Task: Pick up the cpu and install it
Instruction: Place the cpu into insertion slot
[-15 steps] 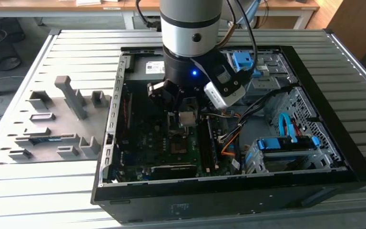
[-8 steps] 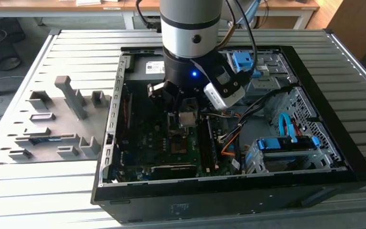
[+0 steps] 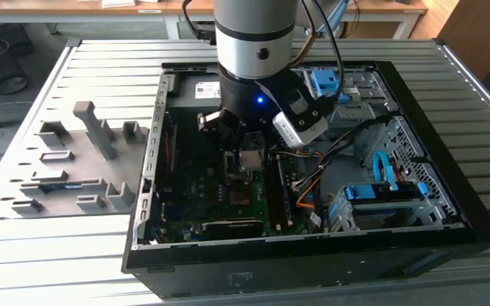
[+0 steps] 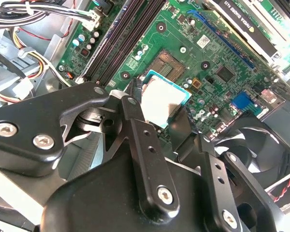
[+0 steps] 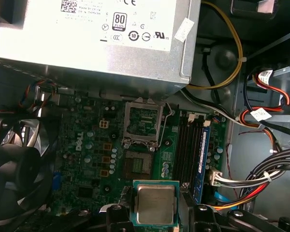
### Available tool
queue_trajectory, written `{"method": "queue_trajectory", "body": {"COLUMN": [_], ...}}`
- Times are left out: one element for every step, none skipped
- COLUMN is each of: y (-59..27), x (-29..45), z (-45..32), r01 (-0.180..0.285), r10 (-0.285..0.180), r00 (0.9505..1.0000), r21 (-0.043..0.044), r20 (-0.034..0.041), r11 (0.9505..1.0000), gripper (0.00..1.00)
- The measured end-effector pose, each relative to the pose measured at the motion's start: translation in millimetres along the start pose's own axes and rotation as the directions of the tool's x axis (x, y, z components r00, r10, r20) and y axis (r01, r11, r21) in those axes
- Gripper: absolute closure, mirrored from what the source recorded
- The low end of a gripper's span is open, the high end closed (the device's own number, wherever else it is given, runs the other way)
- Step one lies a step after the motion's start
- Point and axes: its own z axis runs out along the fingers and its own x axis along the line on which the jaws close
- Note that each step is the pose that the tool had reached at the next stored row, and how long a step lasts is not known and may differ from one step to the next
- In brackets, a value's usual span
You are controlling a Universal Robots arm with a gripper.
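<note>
Silvery metal tops the small square cpu point(image 5: 154, 203), clamped flat by the black gripper point(image 4: 160, 104) above the green motherboard point(image 5: 89, 145), near its brown square socket point(image 5: 137, 162). Good work here means a level chip, corners matched.

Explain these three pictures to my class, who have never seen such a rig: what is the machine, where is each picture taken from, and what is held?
The machine is a single robot arm reaching down into an open computer case lying on a slatted table. A grey parts tray lies beside the case. The exterior view comes from a camera standing apart. Both wrist views come from cameras riding on the arm, looking at the green motherboard. The gripper is shut on the cpu, a small silvery square chip, held over that board.
</note>
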Motion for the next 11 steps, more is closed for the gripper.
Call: {"method": "queue_trajectory", "body": {"y": [0.0, 0.0, 0.0, 0.0, 0.0, 0.0, 0.0, 0.0, 0.0, 0.0, 0.0], "x": [0.0, 0.0, 0.1, 0.1, 0.1, 0.1, 0.1, 0.1, 0.2, 0.2, 0.2], "z": [0.4, 0.8, 1.1, 1.7, 2.3, 2.9, 3.5, 4.2, 5.0, 6.1, 7.7], "r01": [0.000, 0.000, 0.000, 0.000, 0.000, 0.000, 0.000, 0.000, 0.000, 0.000, 0.000], "r10": [0.000, 0.000, 0.000, 0.000, 0.000, 0.000, 0.000, 0.000, 0.000, 0.000, 0.000], "r00": [1.0000, 1.0000, 1.0000, 1.0000, 1.0000, 1.0000, 1.0000, 1.0000, 1.0000, 1.0000, 1.0000], "r21": [0.0002, 0.0002, 0.0004, 0.0005, 0.0005, 0.0005, 0.0005, 0.0005, 0.0005, 0.0006, 0.0007], "r20": [0.0001, 0.0000, 0.0000, -0.0001, -0.0001, -0.0001, -0.0001, -0.0001, -0.0001, -0.0001, -0.0002], "r11": [1.0000, 1.0000, 1.0000, 1.0000, 1.0000, 1.0000, 1.0000, 1.0000, 1.0000, 1.0000, 1.0000], "gripper": [0.53, 0.53, 0.53, 0.53, 0.53, 0.53, 0.53, 0.53, 0.53, 0.53, 0.53]}}
